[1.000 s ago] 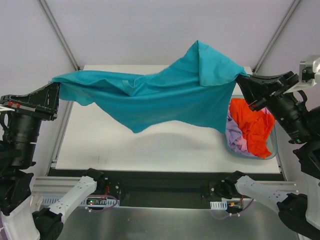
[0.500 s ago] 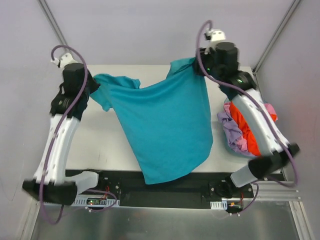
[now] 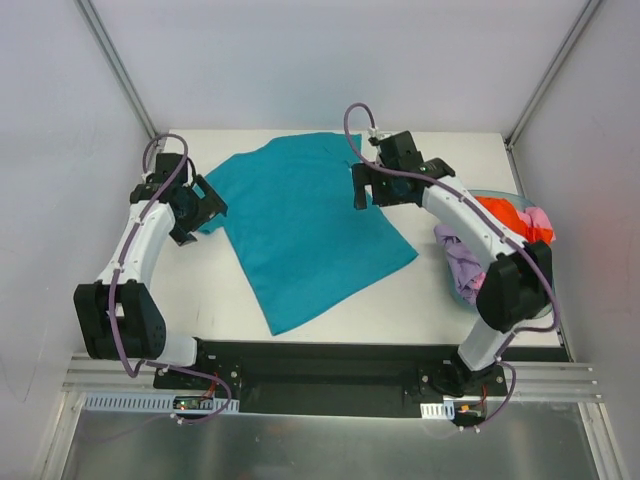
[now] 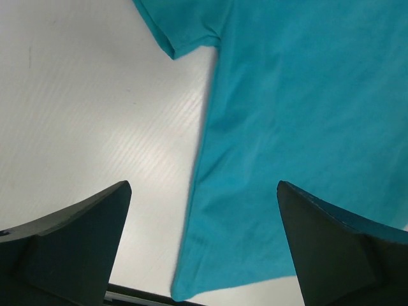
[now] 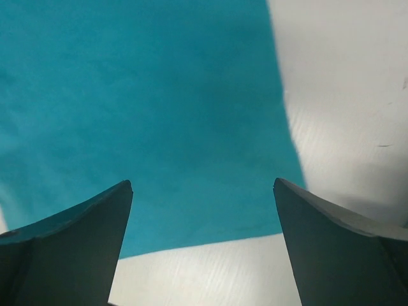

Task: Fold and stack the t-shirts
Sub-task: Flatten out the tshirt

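The teal t-shirt lies spread out flat on the white table, its hem corner towards the front. My left gripper hovers open over its left sleeve side, with nothing between the fingers; the left wrist view shows the teal t-shirt under the left gripper. My right gripper hovers open over the shirt's right edge; its wrist view shows the teal t-shirt below the right gripper. The orange-red t-shirt, the pink t-shirt and the lavender t-shirt lie crumpled in a tub.
The bluish see-through tub stands at the table's right edge, just behind the right arm's forearm. Grey walls and slanted frame bars enclose the back and sides. A black rail with the arm bases runs along the near edge.
The teal shirt, held stretched in the air between both shut grippers, has been swung down and laid flat on the table. Both grippers have opened and let it go.
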You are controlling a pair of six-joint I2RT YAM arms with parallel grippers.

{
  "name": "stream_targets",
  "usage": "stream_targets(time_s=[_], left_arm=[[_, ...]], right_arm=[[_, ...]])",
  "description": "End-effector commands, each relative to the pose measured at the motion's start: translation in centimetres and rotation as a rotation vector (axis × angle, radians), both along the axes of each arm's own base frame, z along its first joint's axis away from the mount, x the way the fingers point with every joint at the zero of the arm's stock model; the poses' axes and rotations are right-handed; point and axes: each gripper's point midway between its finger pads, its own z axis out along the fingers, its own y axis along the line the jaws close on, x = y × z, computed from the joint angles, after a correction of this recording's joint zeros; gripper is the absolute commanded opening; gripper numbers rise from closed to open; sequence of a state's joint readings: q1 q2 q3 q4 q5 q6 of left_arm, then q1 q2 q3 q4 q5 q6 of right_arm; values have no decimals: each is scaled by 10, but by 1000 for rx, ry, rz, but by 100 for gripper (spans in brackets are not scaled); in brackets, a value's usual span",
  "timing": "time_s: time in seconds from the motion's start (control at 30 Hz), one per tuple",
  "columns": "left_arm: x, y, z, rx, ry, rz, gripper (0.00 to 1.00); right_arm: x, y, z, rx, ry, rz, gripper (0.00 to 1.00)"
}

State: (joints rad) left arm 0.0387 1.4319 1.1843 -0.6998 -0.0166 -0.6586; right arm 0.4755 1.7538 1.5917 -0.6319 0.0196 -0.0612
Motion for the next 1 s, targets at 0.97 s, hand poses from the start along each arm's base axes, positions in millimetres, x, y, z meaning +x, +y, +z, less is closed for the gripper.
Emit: stream_targets(time_s=[0.97], left_arm=[[-84, -148, -119, -268, 320, -333, 99]], right_arm=[[-24, -17, -149, -83, 466, -164, 97]])
